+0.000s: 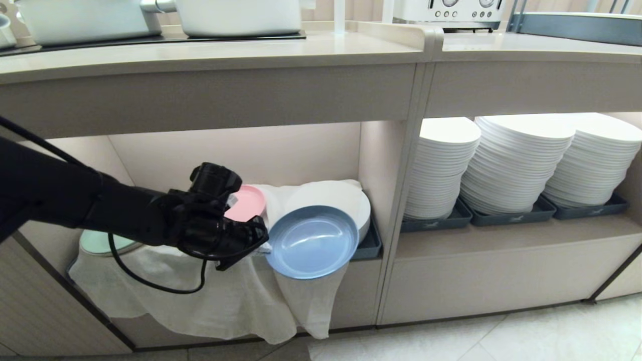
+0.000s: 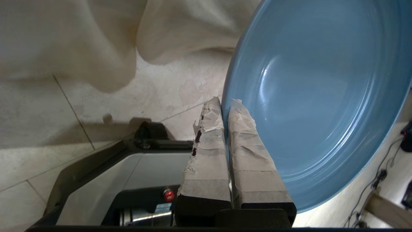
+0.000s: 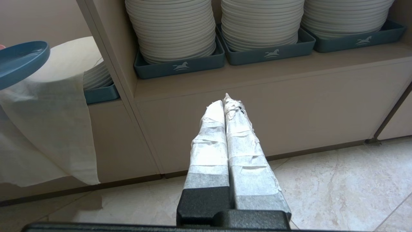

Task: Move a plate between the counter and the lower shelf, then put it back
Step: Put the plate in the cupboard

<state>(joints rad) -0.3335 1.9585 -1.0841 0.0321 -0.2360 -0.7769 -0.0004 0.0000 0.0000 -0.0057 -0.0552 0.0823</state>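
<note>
I have the left tool (image 1: 261,245) pinched on the left rim of the plate (image 1: 312,242), holding it tilted in the air just in front of the lower shelf (image 1: 251,155), over the draped white cloth (image 1: 225,296); an edge grip keeps the fingers (image 2: 248,141) clear of the stacks; the right tool (image 3: 225,103) hangs low, fingers together and empty.

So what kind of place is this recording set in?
Most likely a commercial or canteen-style kitchen servery: tall stacks of white plates in grey trays under a long beige counter, with large white pots on a cooktop above.
</note>
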